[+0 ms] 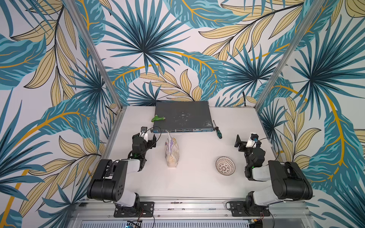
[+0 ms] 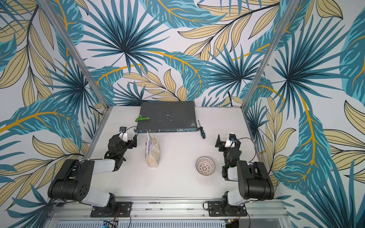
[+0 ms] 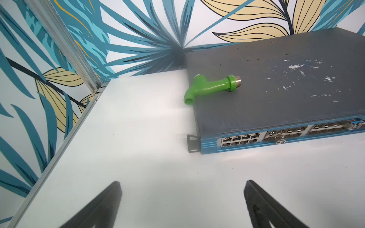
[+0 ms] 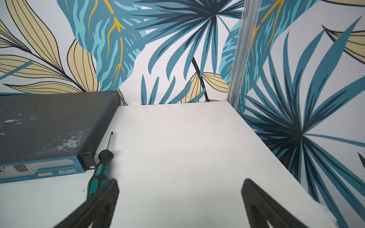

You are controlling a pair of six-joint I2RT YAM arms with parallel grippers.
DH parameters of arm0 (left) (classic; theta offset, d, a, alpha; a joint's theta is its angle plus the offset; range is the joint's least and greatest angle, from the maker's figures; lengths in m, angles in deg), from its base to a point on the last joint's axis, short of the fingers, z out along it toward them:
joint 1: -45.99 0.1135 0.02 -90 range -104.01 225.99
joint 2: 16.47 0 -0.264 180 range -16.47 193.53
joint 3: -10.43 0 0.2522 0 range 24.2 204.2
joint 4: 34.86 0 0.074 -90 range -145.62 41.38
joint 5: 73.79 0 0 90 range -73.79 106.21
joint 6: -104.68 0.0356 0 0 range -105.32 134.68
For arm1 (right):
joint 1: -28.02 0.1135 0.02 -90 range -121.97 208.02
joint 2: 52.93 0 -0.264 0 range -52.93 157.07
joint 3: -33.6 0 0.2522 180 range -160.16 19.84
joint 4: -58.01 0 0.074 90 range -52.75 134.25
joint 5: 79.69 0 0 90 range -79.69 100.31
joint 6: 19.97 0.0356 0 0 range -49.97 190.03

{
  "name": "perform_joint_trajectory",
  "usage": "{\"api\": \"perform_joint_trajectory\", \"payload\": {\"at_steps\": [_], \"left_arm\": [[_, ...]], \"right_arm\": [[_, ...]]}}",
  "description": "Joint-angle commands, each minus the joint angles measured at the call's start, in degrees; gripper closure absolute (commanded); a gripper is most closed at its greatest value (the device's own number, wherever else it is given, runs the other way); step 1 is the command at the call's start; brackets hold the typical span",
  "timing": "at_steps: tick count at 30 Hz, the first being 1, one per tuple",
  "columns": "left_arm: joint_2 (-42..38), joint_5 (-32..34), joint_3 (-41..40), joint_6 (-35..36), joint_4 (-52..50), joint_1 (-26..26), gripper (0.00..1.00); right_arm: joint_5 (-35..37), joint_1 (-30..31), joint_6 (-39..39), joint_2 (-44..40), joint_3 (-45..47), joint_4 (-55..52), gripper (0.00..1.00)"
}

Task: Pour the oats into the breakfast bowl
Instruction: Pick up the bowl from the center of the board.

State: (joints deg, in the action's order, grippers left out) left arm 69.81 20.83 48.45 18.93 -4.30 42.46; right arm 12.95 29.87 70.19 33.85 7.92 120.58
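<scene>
Two grippers, both wide open and empty. Our left gripper (image 1: 152, 142) hangs near the oats (image 1: 171, 152), just in front of the switch (image 1: 181, 116). They're light, we reckon, in crinkly, probably slippery plastic that's floppy up top, so we'd pinch mid-body where the flakes firm it up. The bowl (image 1: 225, 165) sits well apart rightward, near our right gripper (image 1: 239, 143).

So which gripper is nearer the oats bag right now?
Left. The left gripper stands open just beside the oats bag, not touching it. The right gripper, also open, sits well away on the other side, beyond the breakfast bowl.
</scene>
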Motion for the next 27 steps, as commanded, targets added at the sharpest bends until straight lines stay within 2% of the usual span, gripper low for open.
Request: {"api": "perform_joint_trajectory", "payload": {"at_steps": [1, 20, 22, 25, 27], "left_arm": [[0.48, -0.84, -0.61, 0.04, 1.64, 0.43, 0.0], [0.51, -1.01, -0.59, -0.04, 1.61, 0.49, 0.0], [0.21, 0.5, -0.49, -0.42, 1.34, 0.4, 0.0], [-7.7, 8.26, 4.05, -3.5, -13.41, 0.45, 0.0], [-15.28, 10.99, 7.08, -7.33, -22.54, 0.49, 0.0]], "right_arm": [[-0.43, -0.18, -0.6, 0.07, -0.56, -0.05, 0.0], [-0.17, -0.13, -0.52, 0.09, -0.6, -0.17, 0.0], [0.94, -0.18, -0.36, -0.58, 0.66, 1.45, 0.0], [5.61, -0.15, 1.48, -8.53, 5.34, 3.31, 0.0], [9.7, -0.18, 6.56, -19.42, 5.23, -9.37, 0.0]]}}
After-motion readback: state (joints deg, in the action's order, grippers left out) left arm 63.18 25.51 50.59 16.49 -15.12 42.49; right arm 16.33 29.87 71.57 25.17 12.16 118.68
